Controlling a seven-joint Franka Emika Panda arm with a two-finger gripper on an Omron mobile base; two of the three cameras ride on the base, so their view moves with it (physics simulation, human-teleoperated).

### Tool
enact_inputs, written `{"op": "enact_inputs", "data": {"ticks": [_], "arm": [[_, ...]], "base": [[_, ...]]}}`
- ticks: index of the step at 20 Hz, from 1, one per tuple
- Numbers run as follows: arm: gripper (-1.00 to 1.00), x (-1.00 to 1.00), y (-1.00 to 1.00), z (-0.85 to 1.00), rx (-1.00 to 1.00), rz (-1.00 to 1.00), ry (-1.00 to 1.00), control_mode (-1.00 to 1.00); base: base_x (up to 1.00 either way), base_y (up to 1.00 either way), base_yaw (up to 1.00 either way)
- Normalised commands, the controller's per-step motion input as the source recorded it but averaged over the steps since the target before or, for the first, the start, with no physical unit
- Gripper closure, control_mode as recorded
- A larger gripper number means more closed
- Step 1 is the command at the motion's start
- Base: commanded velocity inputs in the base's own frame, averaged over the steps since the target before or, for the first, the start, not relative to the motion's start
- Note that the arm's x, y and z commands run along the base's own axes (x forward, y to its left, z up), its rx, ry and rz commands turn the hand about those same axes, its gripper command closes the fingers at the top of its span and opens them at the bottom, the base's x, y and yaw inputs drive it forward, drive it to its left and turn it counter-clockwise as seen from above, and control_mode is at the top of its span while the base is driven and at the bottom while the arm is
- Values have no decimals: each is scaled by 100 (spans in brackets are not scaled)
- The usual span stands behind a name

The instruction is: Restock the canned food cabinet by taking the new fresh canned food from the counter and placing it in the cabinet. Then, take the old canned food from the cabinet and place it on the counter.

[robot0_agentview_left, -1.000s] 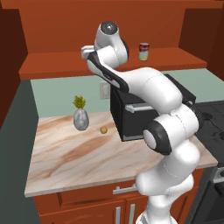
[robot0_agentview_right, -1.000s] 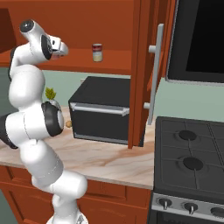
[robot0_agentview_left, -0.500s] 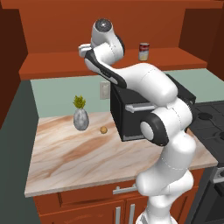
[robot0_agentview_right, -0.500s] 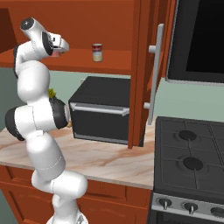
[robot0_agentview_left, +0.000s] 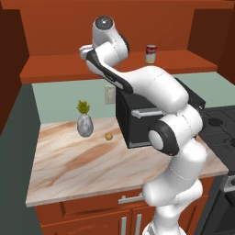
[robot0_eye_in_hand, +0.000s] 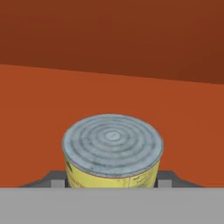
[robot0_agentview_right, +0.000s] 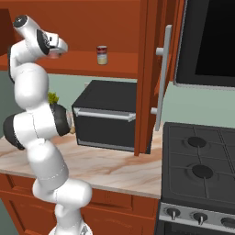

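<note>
My hand (robot0_eye_in_hand: 112, 183) sits up in the cabinet (robot0_agentview_left: 59, 69), its two fingers (robot0_eye_in_hand: 164, 178) snug on either side of the old can (robot0_eye_in_hand: 112, 153), which stands upright right between them on the shelf.

The can (robot0_eye_in_hand: 112, 151) in the hand view is cut off by the bottom band, so its label cannot be read; the end effector (robot0_eye_in_hand: 112, 180) fingers (robot0_eye_in_hand: 164, 179) show as mere stubs beside it. The small round thing (robot0_agentview_left: 109, 136) on the counter (robot0_agentview_left: 69, 165) is too small to identify
</note>
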Motion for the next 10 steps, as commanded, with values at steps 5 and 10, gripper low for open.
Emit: {"op": "enact_inputs", "data": {"ticks": [5, 10], "arm": [[100, -100, 36, 0, -6, 6, -24, -100], [100, -100, 39, 14, -2, 17, -19, -100]], "base": [[0, 0, 0], [0, 0, 0]]}}
